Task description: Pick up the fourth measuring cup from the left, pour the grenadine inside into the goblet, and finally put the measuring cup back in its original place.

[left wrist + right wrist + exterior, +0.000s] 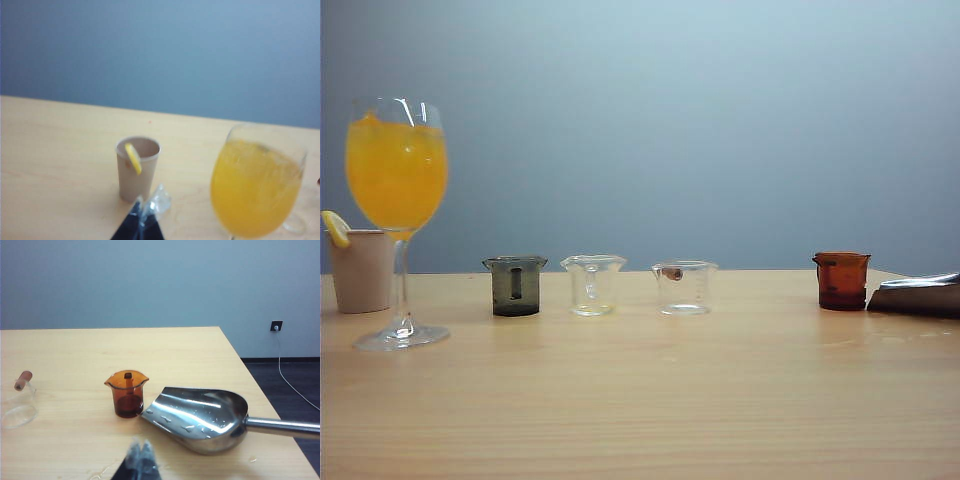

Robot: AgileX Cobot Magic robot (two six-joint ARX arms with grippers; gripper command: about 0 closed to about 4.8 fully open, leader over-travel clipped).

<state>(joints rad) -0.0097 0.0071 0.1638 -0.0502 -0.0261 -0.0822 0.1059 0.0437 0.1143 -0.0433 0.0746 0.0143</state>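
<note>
Exterior view: the wooden counter (pixel 640 400) fills the lower half of the frame. The goblet (pixel 397 215) stands upright at far left, its bowl full of orange drink. Just behind it, at the left edge, is a beige cup (pixel 360 270) with a lemon slice (pixel 335 228) on its rim.

A row of small cups runs across mid-frame: a smoky grey cup (pixel 515 286), a clear cup (pixel 592 285), and a second clear cup (pixel 684 288) with a brownish handle piece at its rim. Well apart from these, at right of centre, stands the fourth measuring cup (pixel 841 280), upright, with the grenadine (pixel 842 297) dark in its lower part. Just beside it at the right edge lies a steel scoop (pixel 918 294). Neither arm shows in this view.

Left wrist view: the left pincer (pixel 144 220) appears only as dark tips at the bottom edge, pressed together, holding nothing. Beige cup and goblet lie beyond it.

Right wrist view: the right pincer (pixel 140 462) shows at the bottom centre, tips together, empty, short of the amber cup. The scoop's bowl sits very close to that cup; contact cannot be confirmed.
</note>
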